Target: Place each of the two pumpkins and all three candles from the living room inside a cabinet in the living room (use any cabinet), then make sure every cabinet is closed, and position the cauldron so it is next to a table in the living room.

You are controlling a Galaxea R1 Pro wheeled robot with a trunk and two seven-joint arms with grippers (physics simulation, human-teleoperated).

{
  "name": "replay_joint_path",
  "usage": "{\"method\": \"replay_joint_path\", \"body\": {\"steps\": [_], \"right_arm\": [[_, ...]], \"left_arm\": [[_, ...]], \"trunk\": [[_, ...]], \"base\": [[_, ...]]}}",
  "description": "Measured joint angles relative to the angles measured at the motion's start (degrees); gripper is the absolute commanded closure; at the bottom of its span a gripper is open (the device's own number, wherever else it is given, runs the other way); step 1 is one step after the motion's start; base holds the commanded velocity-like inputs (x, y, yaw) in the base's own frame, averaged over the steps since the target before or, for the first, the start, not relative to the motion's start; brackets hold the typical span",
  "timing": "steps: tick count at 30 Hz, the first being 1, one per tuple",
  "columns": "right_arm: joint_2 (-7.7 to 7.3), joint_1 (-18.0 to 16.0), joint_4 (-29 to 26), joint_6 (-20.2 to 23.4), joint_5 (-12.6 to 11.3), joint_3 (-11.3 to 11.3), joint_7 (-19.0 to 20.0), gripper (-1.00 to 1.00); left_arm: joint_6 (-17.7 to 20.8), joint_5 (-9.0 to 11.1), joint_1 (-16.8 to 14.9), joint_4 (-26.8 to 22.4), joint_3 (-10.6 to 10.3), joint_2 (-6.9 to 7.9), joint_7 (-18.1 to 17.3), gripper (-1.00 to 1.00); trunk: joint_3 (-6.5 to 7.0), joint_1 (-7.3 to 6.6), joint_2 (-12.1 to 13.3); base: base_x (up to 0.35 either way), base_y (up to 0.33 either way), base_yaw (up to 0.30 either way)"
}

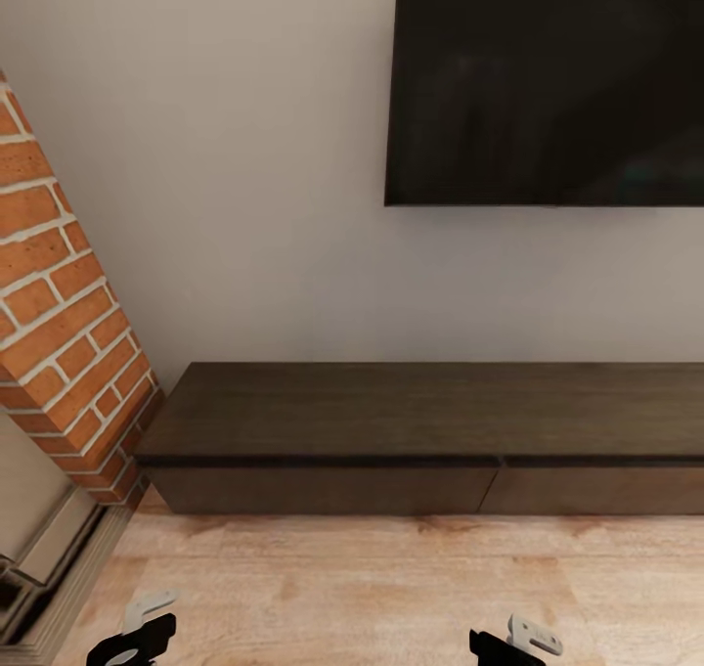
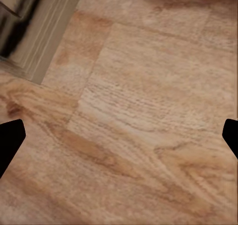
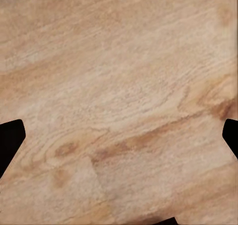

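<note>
The cabinet (image 1: 430,431) stands against the pale wall, a long, low dark-brown unit whose two visible drawer fronts are flush and shut, so nothing inside can be seen; its top is bare. Above the cabinet's right part a large black screen (image 1: 548,79) hangs on the wall. At the cabinet's left end a red brick column (image 1: 59,314) leans into view, with a pale stepped base below it. In front of the cabinet runs a light wood-plank floor (image 1: 372,588). The left gripper (image 2: 119,140) and the right gripper (image 3: 119,140) both hang over that floor, each with its fingers (image 2: 11,140) (image 3: 10,140) spread wide apart and holding nothing. No writing can be read anywhere.
</note>
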Motion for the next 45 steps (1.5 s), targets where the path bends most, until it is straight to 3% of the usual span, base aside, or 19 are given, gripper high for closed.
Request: {"method": "replay_joint_path", "body": {"steps": [45], "right_arm": [[-0.09, 0.0, 0.3, -0.3, 0.0, 0.1, -0.1, -1.00]], "left_arm": [[0.0, -0.1, 0.0, 0.1, -0.1, -0.33, 0.0, -1.00]], "trunk": [[8.08, -9.89, 18.1]], "base": [[0.000, 0.000, 0.000]]}}
